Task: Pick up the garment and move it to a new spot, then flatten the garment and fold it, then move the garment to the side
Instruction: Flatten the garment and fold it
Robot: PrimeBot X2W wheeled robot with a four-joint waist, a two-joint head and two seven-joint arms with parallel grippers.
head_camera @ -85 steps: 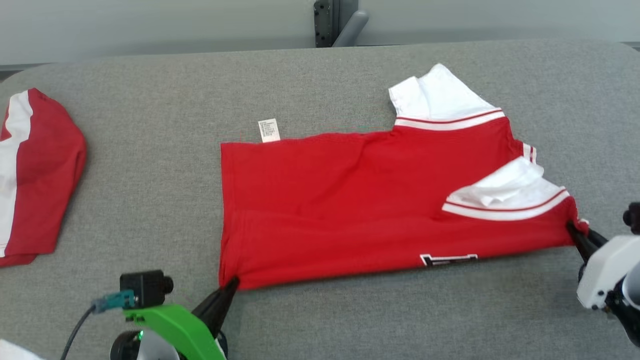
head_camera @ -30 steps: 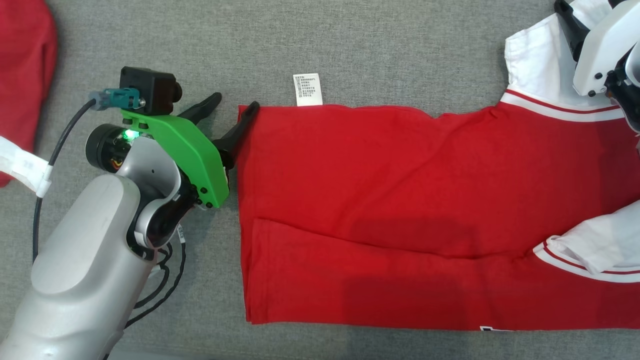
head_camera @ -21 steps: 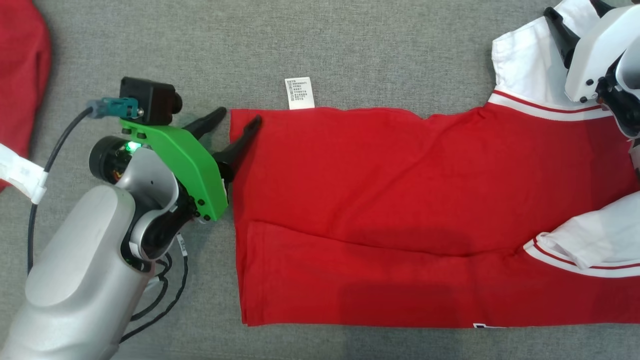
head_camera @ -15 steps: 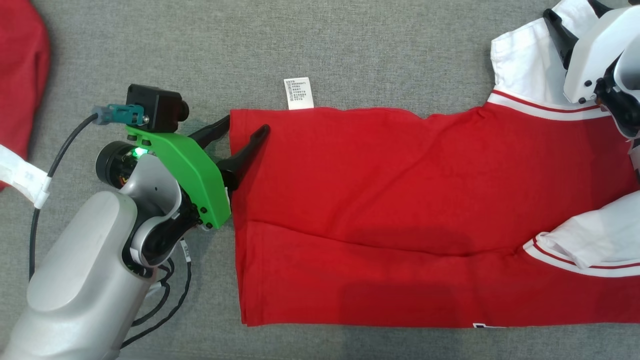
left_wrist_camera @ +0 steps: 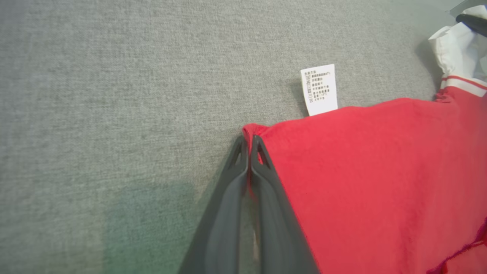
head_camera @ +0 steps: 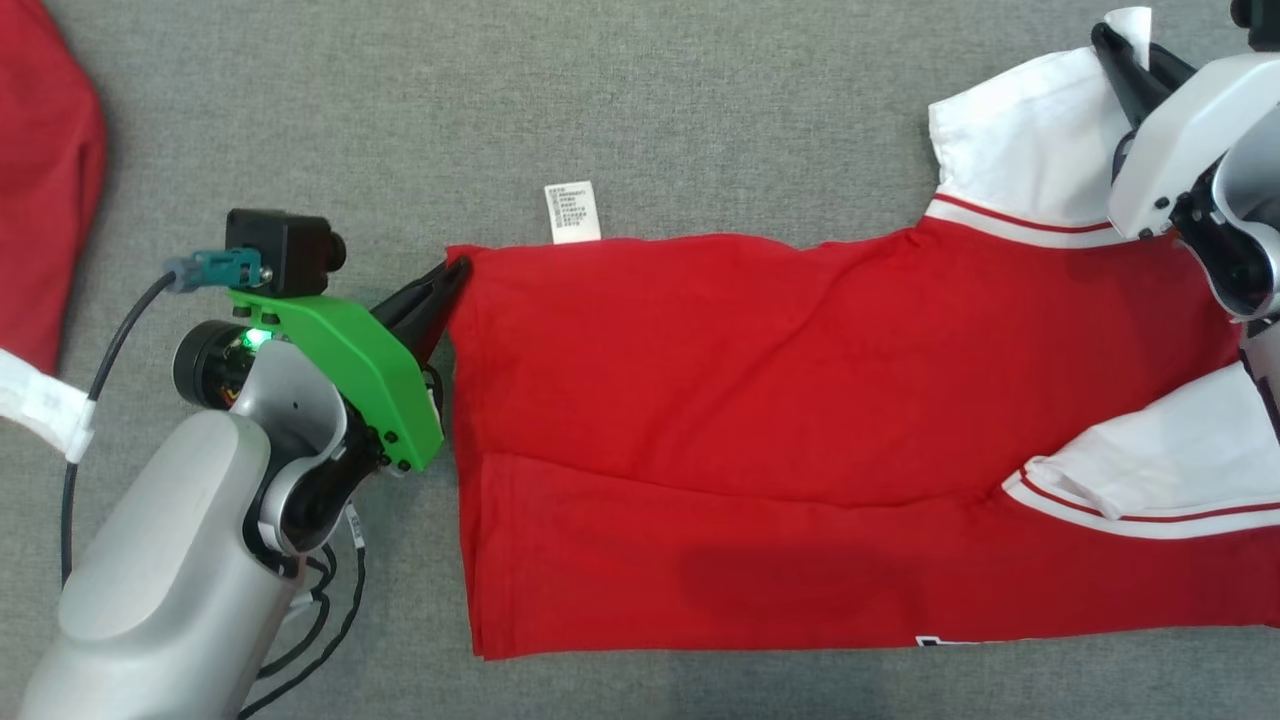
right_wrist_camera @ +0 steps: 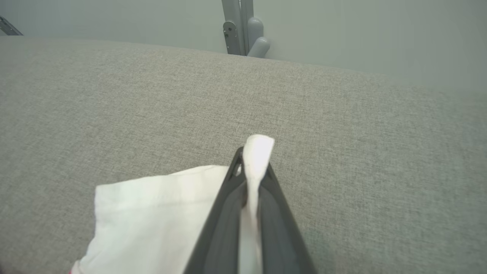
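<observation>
Left gripper, carried on a green bracket at the near left, is clamped on the garment. Its two fingers are pressed together with the far left hem corner pinched between the tips. The garment lies spread across the grey worktop, red, its long side running left to right, with a crease along its near part. At the near edge a bit of black-and-white print peeks out. Toward the near right the near sleeve, white with red stripes, lies on top of the red cloth. A white label sticks out from the far edge, flat on the worktop just right of the pinched corner. Well apart at the far left lies another red cloth. At the far right, the right gripper is closed on the tip of the far sleeve, and a tongue of white fabric pokes out past its fingertips. The rest of that sleeve is partly lifted off the worktop. Beyond the worktop's far edge a grey post stands against a pale wall.
</observation>
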